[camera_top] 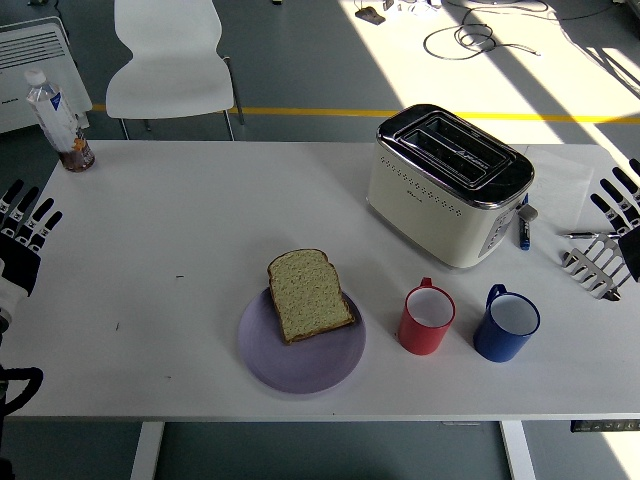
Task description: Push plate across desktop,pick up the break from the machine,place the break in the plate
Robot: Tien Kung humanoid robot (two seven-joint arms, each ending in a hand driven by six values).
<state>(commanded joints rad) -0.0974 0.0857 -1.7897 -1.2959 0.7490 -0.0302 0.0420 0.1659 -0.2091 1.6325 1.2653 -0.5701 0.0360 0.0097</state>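
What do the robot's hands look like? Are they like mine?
A bit. The left hand has thin black fingers with white patches along them, above a white and black wrist. The right hand shows the same black fingers with white patches. A black cable shows by the left wrist.

A white desk filled most of the view, its near edge running along the bottom, with two white legs showing beneath it. Beyond its far edge lay a grey floor crossed by a yellow line running left to right. A white chair stood behind the desk on the left. Further left, at the edge, stood a white heater with slatted vents. Strong sunlight fell in a broad bright patch over the floor at the upper right and reached the desk's right end. Dark cables lay looped on the sunlit floor.
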